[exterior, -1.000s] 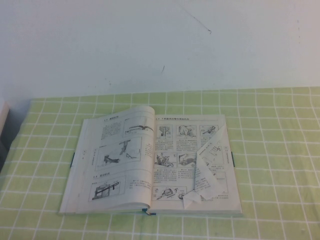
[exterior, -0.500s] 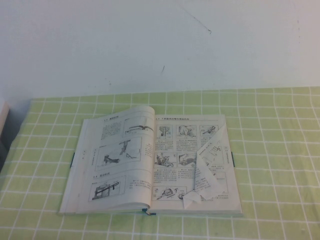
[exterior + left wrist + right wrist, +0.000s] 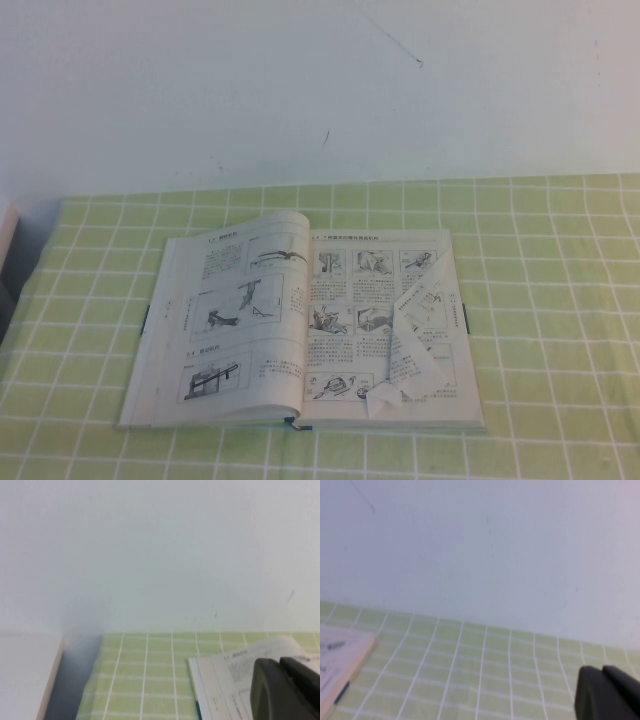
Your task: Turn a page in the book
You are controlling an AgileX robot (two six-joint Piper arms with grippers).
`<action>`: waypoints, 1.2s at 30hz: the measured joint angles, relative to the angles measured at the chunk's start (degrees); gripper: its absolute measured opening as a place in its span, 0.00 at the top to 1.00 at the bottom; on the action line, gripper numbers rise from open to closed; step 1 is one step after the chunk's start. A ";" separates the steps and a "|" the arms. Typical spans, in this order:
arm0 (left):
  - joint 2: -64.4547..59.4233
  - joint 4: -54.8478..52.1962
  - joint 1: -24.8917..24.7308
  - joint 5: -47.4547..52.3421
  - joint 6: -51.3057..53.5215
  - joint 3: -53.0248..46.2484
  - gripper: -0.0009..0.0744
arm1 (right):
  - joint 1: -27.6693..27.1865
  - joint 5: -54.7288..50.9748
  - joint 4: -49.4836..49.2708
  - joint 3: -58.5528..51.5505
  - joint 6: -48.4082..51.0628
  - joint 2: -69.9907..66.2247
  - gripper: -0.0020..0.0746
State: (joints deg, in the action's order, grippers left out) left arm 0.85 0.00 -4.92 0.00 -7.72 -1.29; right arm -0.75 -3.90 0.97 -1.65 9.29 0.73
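The book (image 3: 300,330) lay open at frame centre on the green-checked tabletop (image 3: 560,300). The page (image 3: 415,340) on its right side had a corner folded up, probably an easy edge to catch. The left tool (image 3: 287,690) and right tool (image 3: 607,692) showed only as dark tips (grip state impossible to tell), both absent from the high view.

High view: raised, angled down. Wrist views: low, facing wall; all share book (image 3: 300,330).

I see the book (image 3: 300,330) lying open on the green checked cloth (image 3: 560,300), the page (image 3: 415,345) creased at its near right; no grippers visible.
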 joint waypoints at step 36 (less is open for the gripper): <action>-5.65 7.89 0.00 12.02 -2.49 16.37 0.99 | 0.00 -10.35 -0.24 18.68 -4.19 -3.57 0.98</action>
State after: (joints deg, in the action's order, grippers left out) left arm -4.80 7.89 -4.92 12.02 -10.21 15.08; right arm -0.75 -14.25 0.73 17.03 5.10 -2.84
